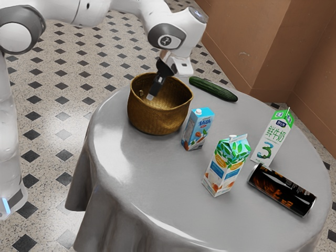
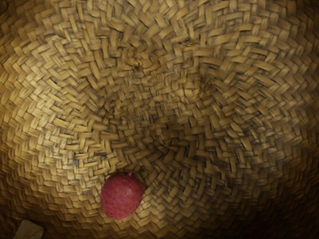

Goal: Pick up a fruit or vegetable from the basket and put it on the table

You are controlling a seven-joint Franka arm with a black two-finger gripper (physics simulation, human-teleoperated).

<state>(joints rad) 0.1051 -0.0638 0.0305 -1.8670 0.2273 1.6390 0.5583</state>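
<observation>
Gripper in the basket, open or closed I can't tell, the fruit, probably light and firm, wants holding mid-body.

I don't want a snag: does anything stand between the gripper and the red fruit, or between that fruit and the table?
Nothing visible stands between the gripper and the red fruit. The woven basket wall stands between the fruit and the open tabletop, so the fruit would probably have to rise over it first.
</observation>
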